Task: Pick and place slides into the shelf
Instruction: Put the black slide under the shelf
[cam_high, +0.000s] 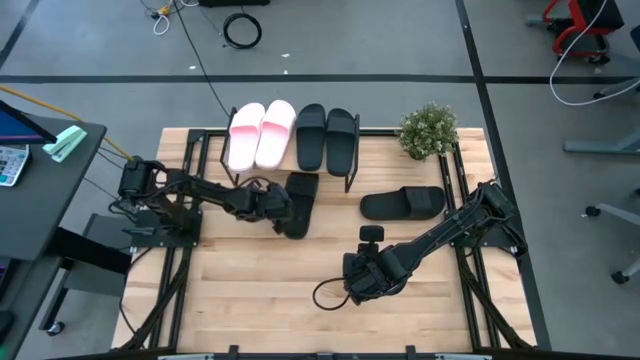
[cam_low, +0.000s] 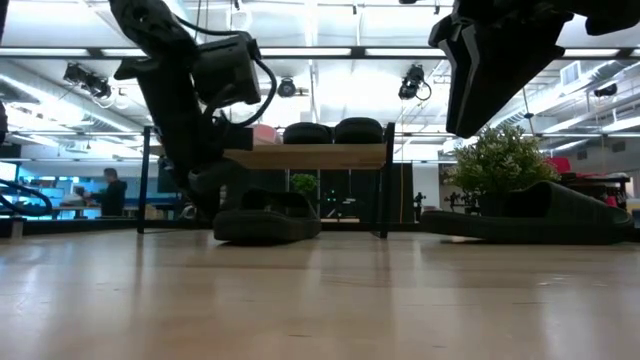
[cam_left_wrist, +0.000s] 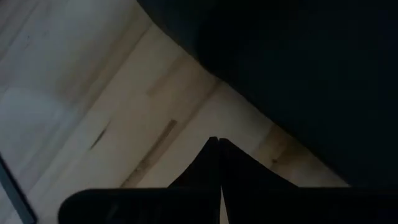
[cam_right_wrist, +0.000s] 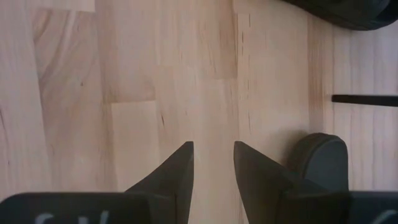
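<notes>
Left wrist view: shut left end effector (cam_left_wrist: 219, 142) holds nothing; black slide (cam_left_wrist: 298, 74) mostly cut off

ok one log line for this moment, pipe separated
left gripper: shut beside black slide | right gripper: open, empty | shelf: four slides on top

Two pale pink open-toed slide sandals (cam_high: 258, 135) and two matte black slide sandals (cam_high: 326, 136) showed on the low rack with its light wooden board and thin black metal frame (cam_low: 305, 157). Two more matte black slides (cam_high: 402, 204) lay on the pale, striped-grain wooden tabletop (cam_high: 270, 290). The small potted plant (cam_high: 428, 130) was green.
</notes>
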